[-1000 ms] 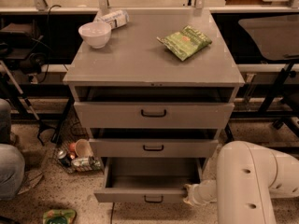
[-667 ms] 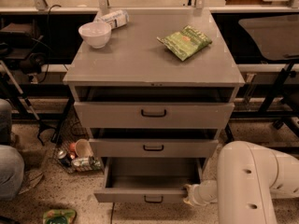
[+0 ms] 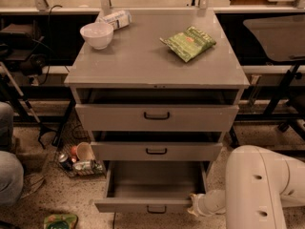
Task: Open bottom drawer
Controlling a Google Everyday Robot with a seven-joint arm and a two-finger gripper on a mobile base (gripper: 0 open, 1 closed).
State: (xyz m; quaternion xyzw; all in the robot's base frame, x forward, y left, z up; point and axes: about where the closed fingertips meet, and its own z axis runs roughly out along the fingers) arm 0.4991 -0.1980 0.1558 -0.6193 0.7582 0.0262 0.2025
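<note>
The bottom drawer [image 3: 125, 205] of the grey cabinet is pulled well out and shows a plain grey inside. Its small dark loop handle [image 3: 156, 209] sits at the centre of the slim front. My gripper [image 3: 195, 205] is low at the right end of that drawer front, against its corner. My white arm [image 3: 257, 190] fills the lower right behind it. The mid-sized middle drawer [image 3: 156, 150] and the tall top drawer [image 3: 157, 117] each stand slightly ajar.
On the cabinet top [image 3: 143, 66] are a white bowl [image 3: 96, 35], a lying bottle [image 3: 114, 19] and a green snack bag [image 3: 188, 43]. A wire basket of cans [image 3: 78, 160] and a green packet [image 3: 59, 222] lie on the floor at left. A chair [image 3: 279, 37] stands at right.
</note>
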